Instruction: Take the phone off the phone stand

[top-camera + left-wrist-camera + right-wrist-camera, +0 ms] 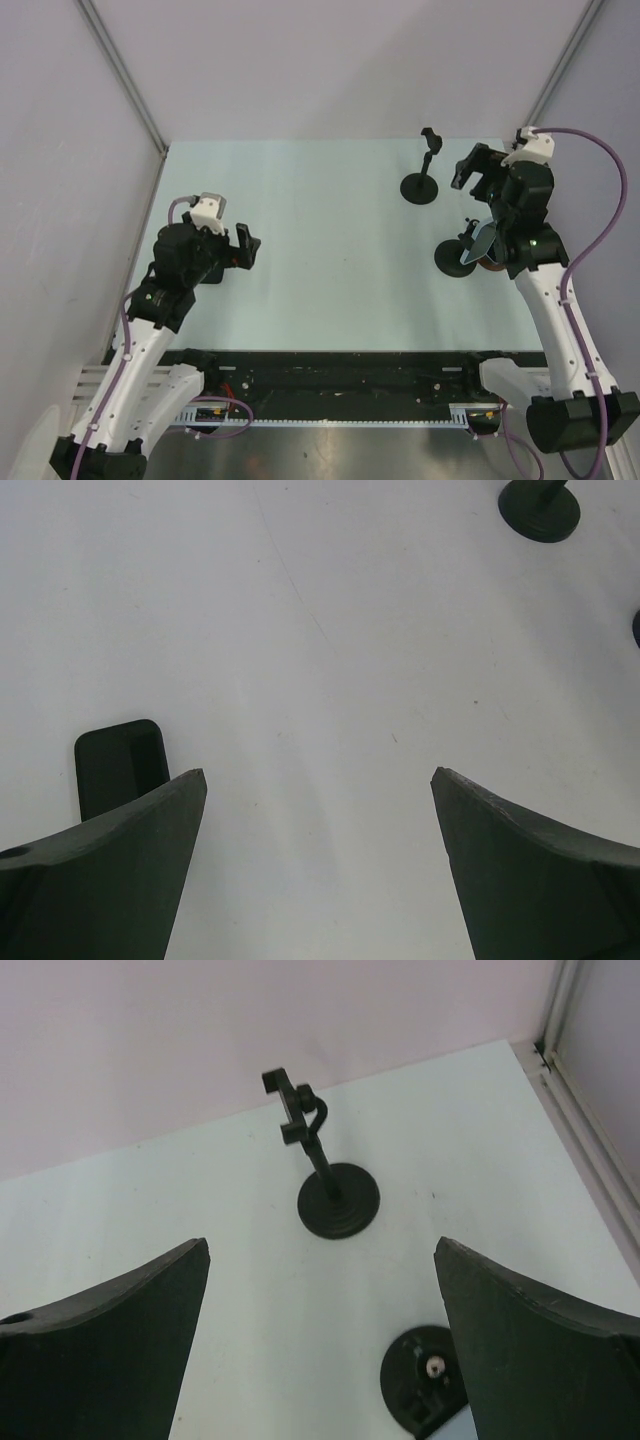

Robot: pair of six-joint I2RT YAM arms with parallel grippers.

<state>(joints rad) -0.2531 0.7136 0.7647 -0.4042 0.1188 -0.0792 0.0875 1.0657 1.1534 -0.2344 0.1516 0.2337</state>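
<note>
A phone (483, 239) with a grey-blue reflective face sits tilted on a stand with a black round base (456, 259), right beside my right arm's wrist. In the right wrist view that base (422, 1380) shows at the bottom edge, with a pale corner of the phone (458, 1426) next to it. My right gripper (477, 170) (320, 1246) is open and empty, above and beyond that stand. My left gripper (247, 246) (319, 772) is open and empty over bare table at the left.
A second, empty black stand (424, 175) (325, 1185) with a clamp on top stands at the back right; its base shows in the left wrist view (540, 508). A flat black rounded slab (120, 765) lies beside my left finger. Grey walls enclose the table.
</note>
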